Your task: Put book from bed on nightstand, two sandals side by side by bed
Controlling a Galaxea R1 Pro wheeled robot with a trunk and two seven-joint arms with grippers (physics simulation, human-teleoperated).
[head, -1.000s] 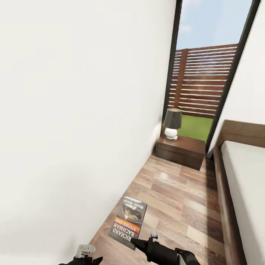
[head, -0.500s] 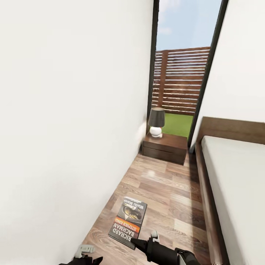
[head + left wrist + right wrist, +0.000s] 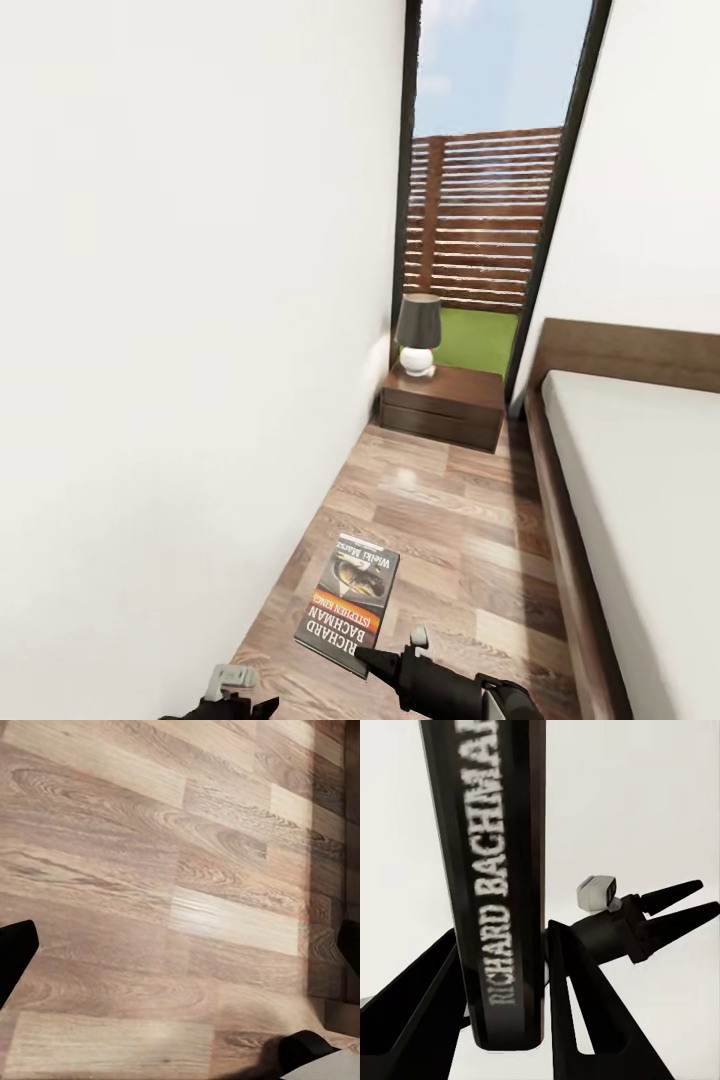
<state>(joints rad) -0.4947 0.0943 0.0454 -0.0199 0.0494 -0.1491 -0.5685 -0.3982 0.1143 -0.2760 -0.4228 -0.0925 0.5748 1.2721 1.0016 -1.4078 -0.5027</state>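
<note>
My right gripper (image 3: 392,652) is shut on the book (image 3: 350,602), a thin paperback with orange and white lettering, and holds it flat above the wood floor. In the right wrist view the book's spine (image 3: 499,870) stands clamped between the two black fingers (image 3: 577,1020). Low in the head view, left of the book, my left gripper (image 3: 235,690) is open and holds nothing. The nightstand (image 3: 445,405) with its dark-shaded lamp (image 3: 417,335) stands ahead at the end of the aisle, beside the bed (image 3: 640,470). The sandals are out of view.
A white wall (image 3: 180,350) runs close along the left of a narrow floor strip (image 3: 450,520). The bed's dark wooden frame (image 3: 560,540) bounds it on the right. A tall window (image 3: 485,230) behind the nightstand looks onto a slatted fence.
The whole head view has shifted: nightstand, window and bed now sit further left in the picture, so the camera moved. The book and both grippers keep their places in the frame.
</note>
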